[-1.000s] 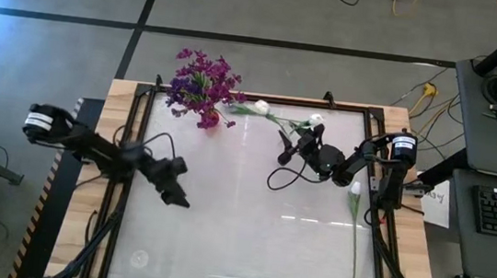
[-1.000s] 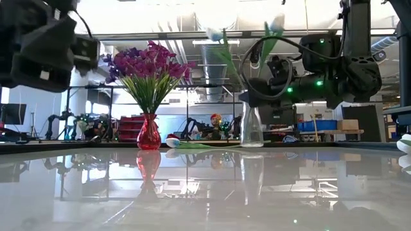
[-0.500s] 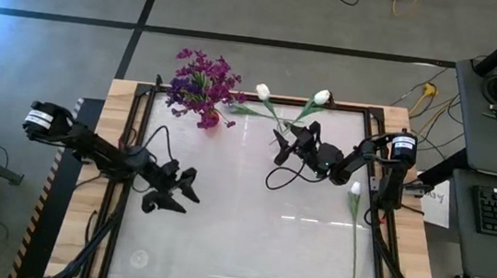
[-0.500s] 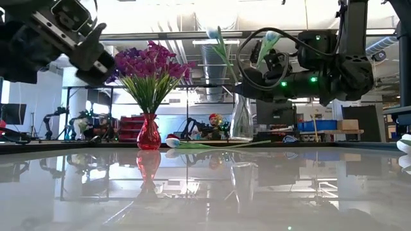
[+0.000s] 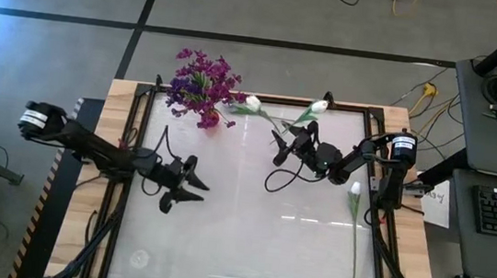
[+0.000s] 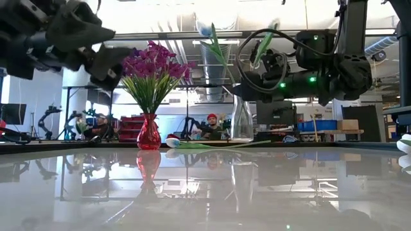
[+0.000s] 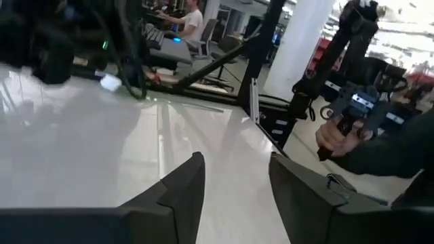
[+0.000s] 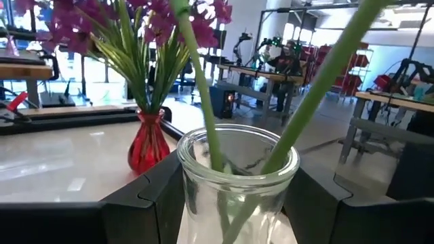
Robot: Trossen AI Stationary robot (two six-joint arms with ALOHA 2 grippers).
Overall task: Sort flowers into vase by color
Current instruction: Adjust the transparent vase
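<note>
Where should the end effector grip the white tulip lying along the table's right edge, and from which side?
Grip the white tulip on its bare stalk, about halfway along, coming straight down from above with the fingers across the stalk. It lies flat and nearly straight, bud toward the right end effector, which is closed around the clear vase. The left end effector, open over the table, looks free to take it.
</note>
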